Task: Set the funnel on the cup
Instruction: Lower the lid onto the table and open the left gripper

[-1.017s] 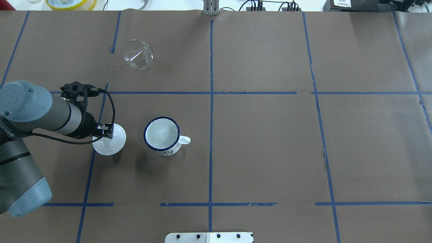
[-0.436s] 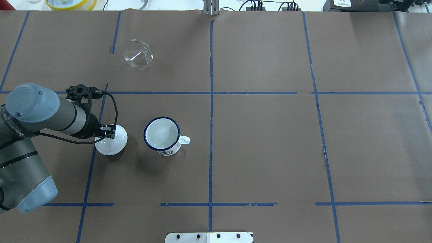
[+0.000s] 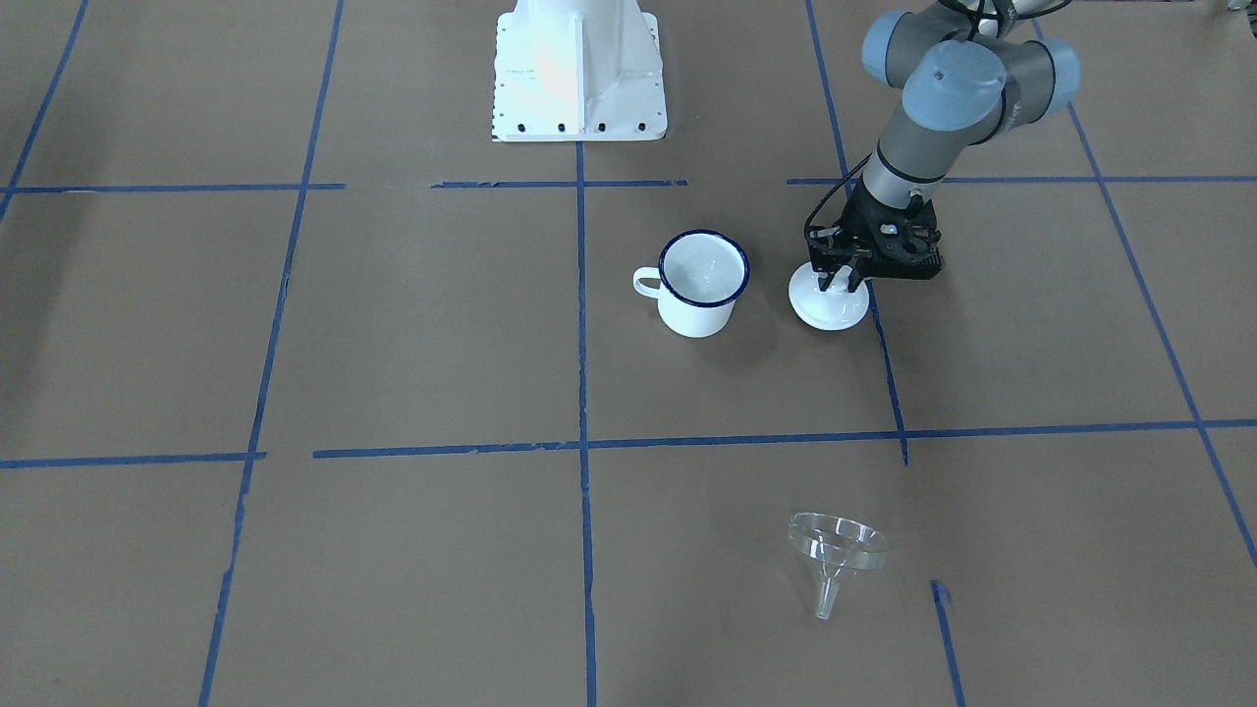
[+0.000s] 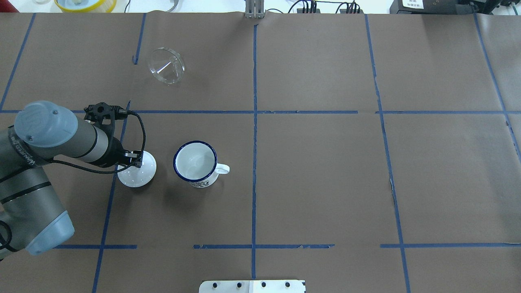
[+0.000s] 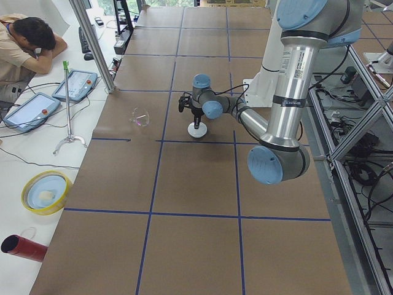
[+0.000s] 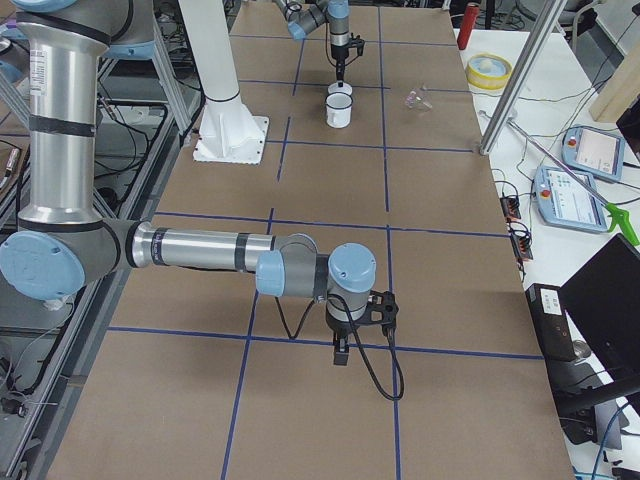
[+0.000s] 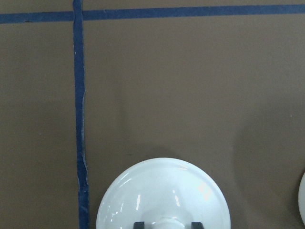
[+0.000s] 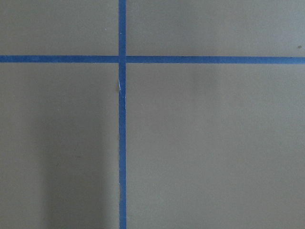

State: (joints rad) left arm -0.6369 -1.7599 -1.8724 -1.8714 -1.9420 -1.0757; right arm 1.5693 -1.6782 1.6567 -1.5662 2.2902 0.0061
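Observation:
The clear funnel (image 4: 166,66) lies on its side at the far left of the table, well beyond the cup; it also shows in the front view (image 3: 837,550). The white cup (image 4: 195,162) with a dark blue rim stands upright and empty, handle to the right (image 3: 699,285). My left gripper (image 3: 843,283) is shut on the knob of a round white lid (image 4: 140,176) just left of the cup; its fingertips flank the knob in the left wrist view (image 7: 164,224). My right gripper (image 6: 341,352) hangs over bare table far off; I cannot tell its state.
The robot's white base plate (image 3: 579,69) is at the near edge. A yellow-rimmed bowl (image 4: 85,4) sits past the far edge. An operator (image 5: 24,43) sits at a side desk with pendants. Blue tape lines cross the brown table cover.
My left gripper has lowered the white lid a little. The funnel and the cup have not moved.

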